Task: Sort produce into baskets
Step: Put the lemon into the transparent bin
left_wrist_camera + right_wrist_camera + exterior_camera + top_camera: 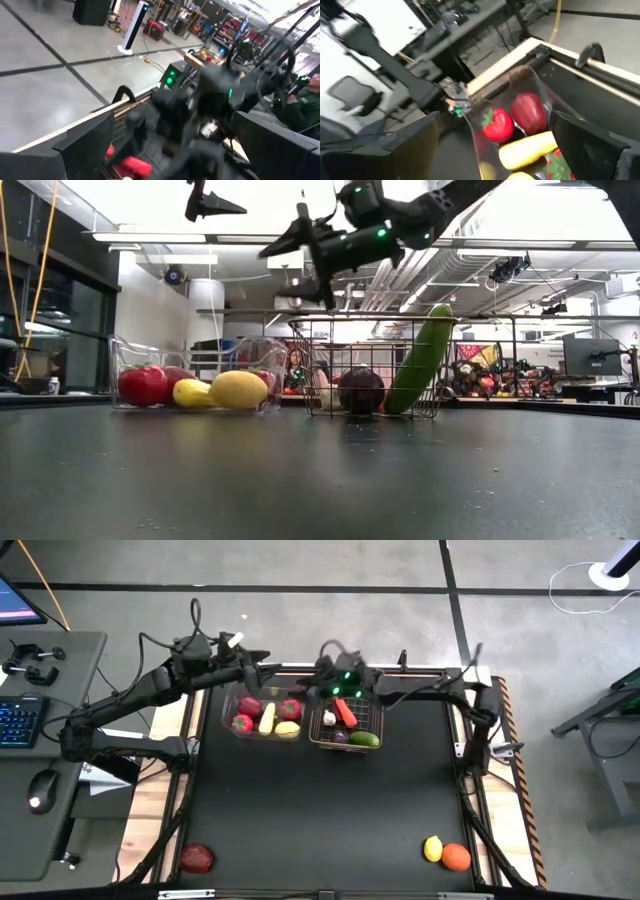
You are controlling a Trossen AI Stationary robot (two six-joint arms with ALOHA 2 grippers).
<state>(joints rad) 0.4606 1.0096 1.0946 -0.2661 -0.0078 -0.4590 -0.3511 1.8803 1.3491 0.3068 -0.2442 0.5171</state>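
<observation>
Overhead, black table (320,810), grey floor (300,565)

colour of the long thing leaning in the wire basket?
Green: the cucumber leans against the wire basket rim. Clearest in the low view.

Table (320,810): matte black top, pale wood edging.
Clear bin (228,712): transparent; holds a dark red bell pepper (249,706), red strawberry (242,724), red tomato (290,710), yellow banana (267,718), yellow lemon (287,729).
Wire basket (318,739): copper mesh; holds an orange carrot (346,712), white garlic (329,719), purple eggplant (341,736), green cucumber (365,739).
Loose on the table: dark red apple (197,858), yellow lemon (432,848), orange (456,857).
Arms: black, with green lights.
</observation>
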